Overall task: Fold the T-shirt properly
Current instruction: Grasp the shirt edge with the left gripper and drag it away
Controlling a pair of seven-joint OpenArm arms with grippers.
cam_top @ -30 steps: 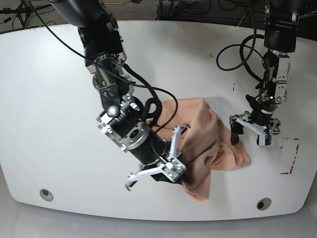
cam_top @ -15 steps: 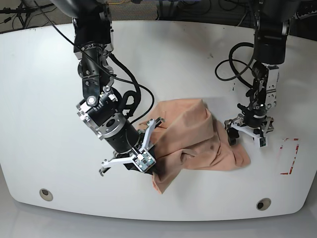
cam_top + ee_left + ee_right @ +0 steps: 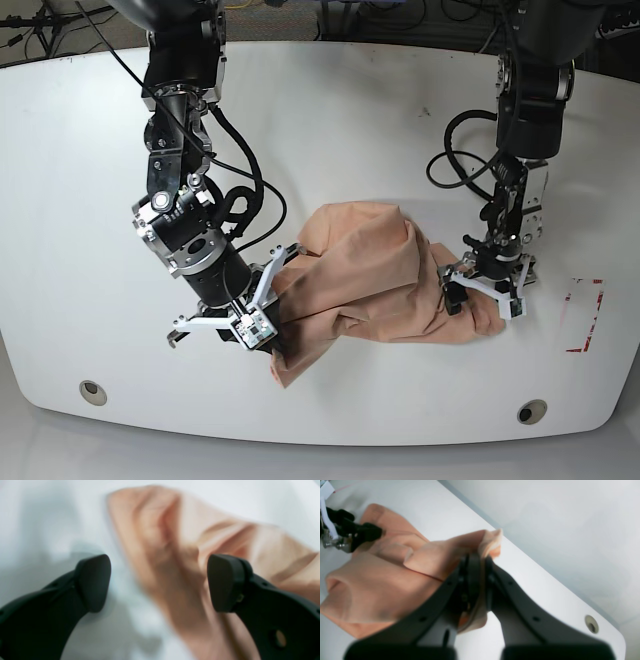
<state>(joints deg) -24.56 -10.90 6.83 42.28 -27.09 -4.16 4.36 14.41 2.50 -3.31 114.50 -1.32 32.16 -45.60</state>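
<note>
The peach T-shirt [image 3: 370, 275] lies bunched and wrinkled on the white table [image 3: 330, 130]. My right gripper [image 3: 272, 342] is at the shirt's near left corner, shut on a fold of its edge. In the right wrist view, cloth sticks out above and below the closed right gripper [image 3: 476, 557], and the T-shirt [image 3: 382, 587] trails away to the left. My left gripper [image 3: 483, 300] stands open over the shirt's right end. The blurred left wrist view shows the left gripper [image 3: 158, 580] straddling a ridge of the T-shirt [image 3: 175, 542], with nothing pinched.
Red tape marks [image 3: 585, 315] sit on the table right of the left gripper. Two round holes [image 3: 93, 392] [image 3: 532, 411] lie near the table's front edge, which is close to the right gripper. Black cables [image 3: 455, 160] loop beside the left arm.
The right gripper has dragged the shirt's corner to the left in the base view, stretching the cloth out. The left arm has moved left onto the shirt's right end, still open.
</note>
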